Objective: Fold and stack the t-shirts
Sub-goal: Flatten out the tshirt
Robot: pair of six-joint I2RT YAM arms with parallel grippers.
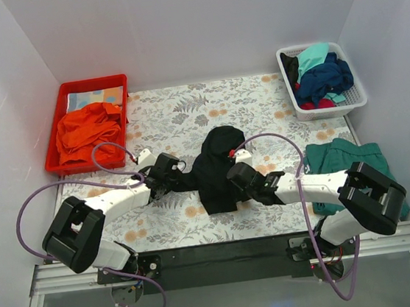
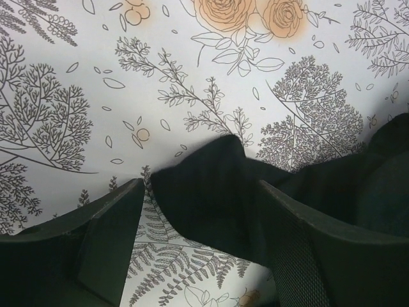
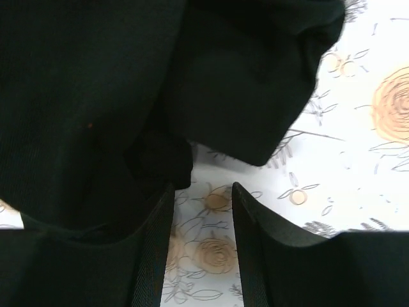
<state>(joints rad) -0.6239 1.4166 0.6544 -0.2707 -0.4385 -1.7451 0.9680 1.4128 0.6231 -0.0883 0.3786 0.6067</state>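
The black t-shirt (image 1: 218, 168) lies crumpled in a long heap mid-table on the floral cloth. My left gripper (image 1: 178, 168) is at its left edge. In the left wrist view the gripper (image 2: 201, 187) is open, and a corner of the black shirt (image 2: 211, 192) lies between the fingers (image 2: 108, 236). My right gripper (image 1: 235, 173) is at the shirt's right edge. In the right wrist view it (image 3: 202, 188) is open with only tablecloth in the gap. The black shirt (image 3: 128, 89) bunches just ahead and against the left finger (image 3: 153, 256). No neck label shows.
A red tray (image 1: 61, 92) with orange cloth stands at the back left. A white basket (image 1: 358, 95) with turquoise and navy shirts stands at the back right. A teal shirt (image 1: 339, 157) lies at the right edge beside my right arm.
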